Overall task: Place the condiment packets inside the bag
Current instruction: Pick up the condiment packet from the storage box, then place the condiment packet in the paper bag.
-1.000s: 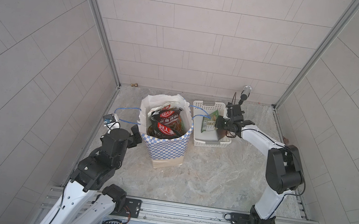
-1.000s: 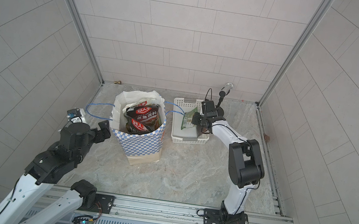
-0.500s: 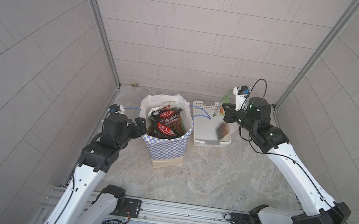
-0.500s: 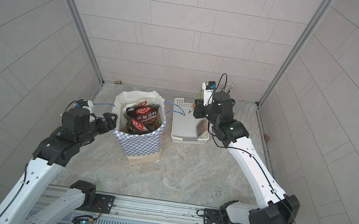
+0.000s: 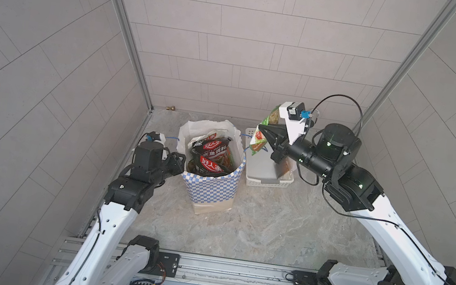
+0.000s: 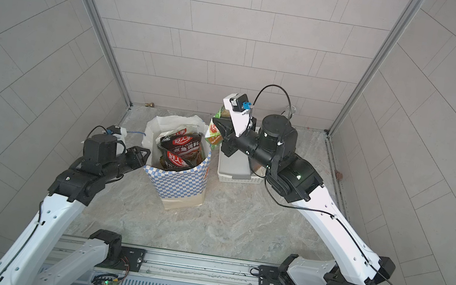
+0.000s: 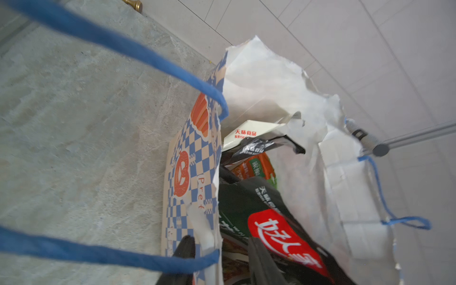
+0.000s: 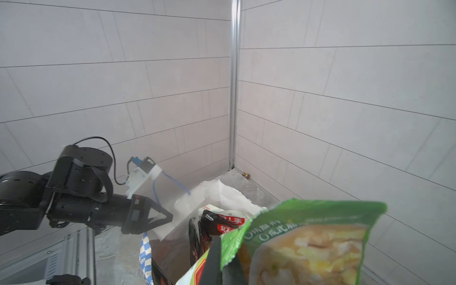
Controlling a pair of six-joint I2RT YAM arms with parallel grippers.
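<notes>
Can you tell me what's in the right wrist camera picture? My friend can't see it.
Up close, the right gripper holds a green packet with a food picture, the open bag behind it. Black-and-red packets sit inside the bag, and the left gripper is at its rim, with grey tiled walls around.

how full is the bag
Nearly full: packets pile up to the front rim of the bag in both top views.

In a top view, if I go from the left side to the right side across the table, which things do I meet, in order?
First the left end effector → bag, with black packets inside → green packet, held in the right end effector.
</notes>
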